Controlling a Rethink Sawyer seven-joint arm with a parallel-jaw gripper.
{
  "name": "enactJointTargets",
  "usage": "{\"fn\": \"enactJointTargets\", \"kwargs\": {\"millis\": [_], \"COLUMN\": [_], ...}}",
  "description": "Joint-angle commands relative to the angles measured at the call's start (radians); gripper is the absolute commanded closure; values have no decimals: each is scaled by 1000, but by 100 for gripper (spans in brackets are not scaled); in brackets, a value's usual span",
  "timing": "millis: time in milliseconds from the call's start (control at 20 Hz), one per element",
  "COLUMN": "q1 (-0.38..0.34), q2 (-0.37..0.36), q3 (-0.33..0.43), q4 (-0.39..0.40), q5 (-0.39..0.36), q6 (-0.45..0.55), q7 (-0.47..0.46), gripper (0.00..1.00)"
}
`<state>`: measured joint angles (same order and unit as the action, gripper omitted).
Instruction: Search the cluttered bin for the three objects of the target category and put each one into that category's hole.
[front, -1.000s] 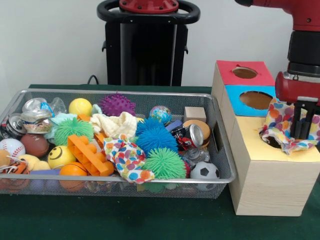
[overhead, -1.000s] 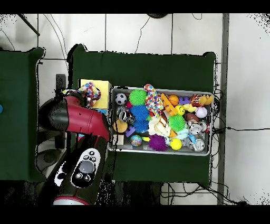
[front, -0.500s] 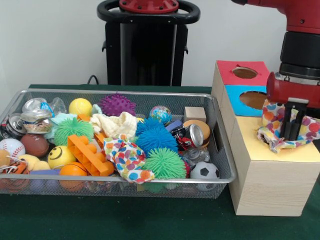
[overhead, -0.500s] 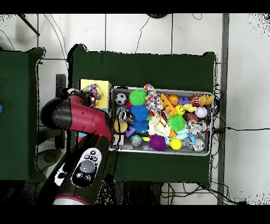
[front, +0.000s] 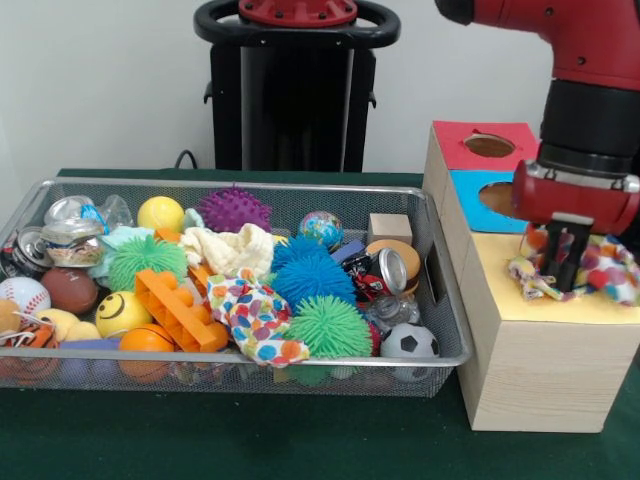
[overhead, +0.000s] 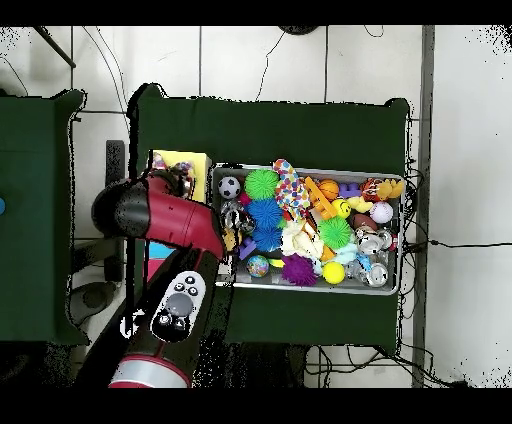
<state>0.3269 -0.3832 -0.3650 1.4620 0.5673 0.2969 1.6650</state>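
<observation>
My gripper stands over the yellow surround on the wooden box, fingers a little apart. A spotted cloth lies crumpled on the yellow surround around and to the right of the fingers, and it hides the hole. A second spotted cloth lies in the wire mesh bin near its front rim. In the overhead view that cloth shows as a long strip, and my arm covers the gripper. No other spotted cloth shows.
The bin holds spiky balls, an orange brick, a cream cloth, cans and small balls. The red-surrounded hole and the blue-surrounded hole lie behind the yellow one. The pedestal stands behind the bin.
My gripper has come down a little and moved left across the yellow surround. The spotted cloth, earlier partly in the hole, now lies flatter over it.
</observation>
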Motion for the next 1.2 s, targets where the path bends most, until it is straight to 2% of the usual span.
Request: {"fn": "enactJointTargets", "kwargs": {"millis": [50, 600, 1200], "q1": [-42, -58, -145], "q2": [126, 177, 224], "q3": [73, 89, 207], "q4": [37, 11, 12], "q5": [-12, 3, 26], "q6": [17, 105, 150], "q7": [218, 227, 204], "gripper": [100, 100, 100]}}
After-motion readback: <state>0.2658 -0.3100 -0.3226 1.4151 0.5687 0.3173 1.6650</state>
